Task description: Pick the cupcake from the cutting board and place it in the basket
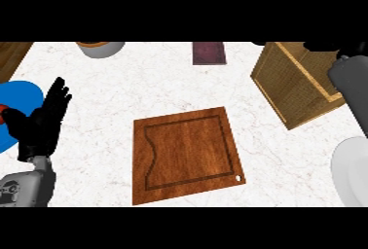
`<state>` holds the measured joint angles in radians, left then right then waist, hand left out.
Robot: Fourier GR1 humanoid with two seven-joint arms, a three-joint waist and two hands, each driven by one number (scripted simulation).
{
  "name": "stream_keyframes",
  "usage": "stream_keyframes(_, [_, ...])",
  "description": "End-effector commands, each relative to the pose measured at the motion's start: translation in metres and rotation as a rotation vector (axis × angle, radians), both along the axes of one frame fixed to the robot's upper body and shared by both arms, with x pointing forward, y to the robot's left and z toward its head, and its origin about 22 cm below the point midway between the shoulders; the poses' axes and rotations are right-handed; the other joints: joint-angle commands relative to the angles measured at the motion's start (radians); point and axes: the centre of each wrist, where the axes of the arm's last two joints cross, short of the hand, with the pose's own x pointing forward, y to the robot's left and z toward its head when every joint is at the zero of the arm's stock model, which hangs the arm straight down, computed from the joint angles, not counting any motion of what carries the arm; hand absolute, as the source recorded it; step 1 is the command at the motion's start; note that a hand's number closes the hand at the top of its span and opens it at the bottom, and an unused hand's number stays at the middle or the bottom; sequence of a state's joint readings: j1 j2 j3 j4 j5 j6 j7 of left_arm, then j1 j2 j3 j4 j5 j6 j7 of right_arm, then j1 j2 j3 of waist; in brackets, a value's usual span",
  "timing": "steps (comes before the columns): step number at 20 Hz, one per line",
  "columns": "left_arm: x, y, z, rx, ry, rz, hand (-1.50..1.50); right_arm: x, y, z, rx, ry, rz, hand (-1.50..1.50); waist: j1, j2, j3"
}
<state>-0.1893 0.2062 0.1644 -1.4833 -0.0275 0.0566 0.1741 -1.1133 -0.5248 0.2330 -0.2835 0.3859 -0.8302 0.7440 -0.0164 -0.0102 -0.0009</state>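
Observation:
The wooden cutting board (185,153) lies in the middle of the counter with nothing on it. No cupcake shows anywhere. The woven tan basket (291,82) stands at the upper right. My right forearm reaches up across the basket's right side. My right hand (325,46) is above the basket's far end, mostly cut off by the view's top edge, so what it holds is hidden. My left hand (43,121) rests open at the far left, fingers up.
A blue plate (16,97) with a red item lies under the left hand. A grey bowl (101,47) and a dark maroon block (208,52) sit at the back. A white plate (351,170) is at the right edge.

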Motion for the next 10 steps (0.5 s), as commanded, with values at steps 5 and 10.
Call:
stream_keyframes(5, [-0.017,0.019,-0.007,0.009,0.015,0.044,0.0,-0.032,-0.025,-0.022,0.109,-0.099,-0.008,-1.5,-0.052,-0.021,-0.001])
stream_keyframes(10, [-0.006,0.016,-0.002,0.019,0.013,0.043,0.0,-0.069,-0.035,-0.034,0.106,-0.165,0.034,-1.5,-0.047,-0.012,-0.001])
